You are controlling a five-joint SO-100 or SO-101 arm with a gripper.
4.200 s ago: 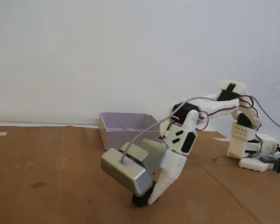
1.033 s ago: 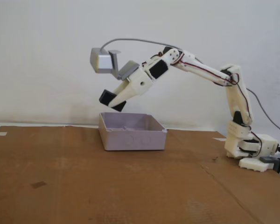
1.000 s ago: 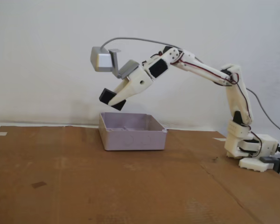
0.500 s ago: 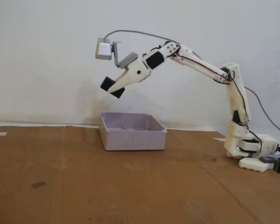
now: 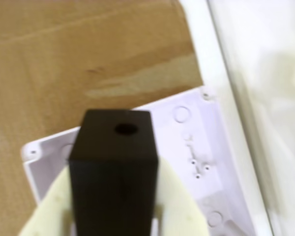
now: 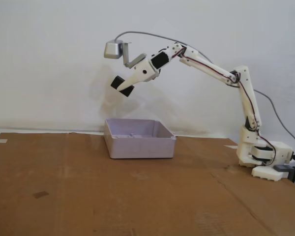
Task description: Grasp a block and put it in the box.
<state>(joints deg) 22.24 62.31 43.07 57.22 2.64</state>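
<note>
The black block (image 6: 122, 86) hangs high in the air in the fixed view, held by my gripper (image 6: 125, 87), which is shut on it. It sits well above the pale lilac-grey box (image 6: 138, 138) on the cardboard. In the wrist view the block (image 5: 114, 162) fills the lower middle, a round hole in its end face, with my cream fingers (image 5: 179, 204) pressed on both sides. My gripper (image 5: 113, 206) looks down onto the box's floor (image 5: 196, 142), which lies right below.
A grey metallic camera casing (image 6: 114, 49) rides above the gripper with a cable arching back. The arm's base (image 6: 265, 160) stands at the right on the brown cardboard (image 6: 88, 196). A white wall rises right behind the box.
The arm has lifted the block from the cardboard, carried it over the box and kept raising it; in the last second the gripper rose higher and drew back a little toward the base.
</note>
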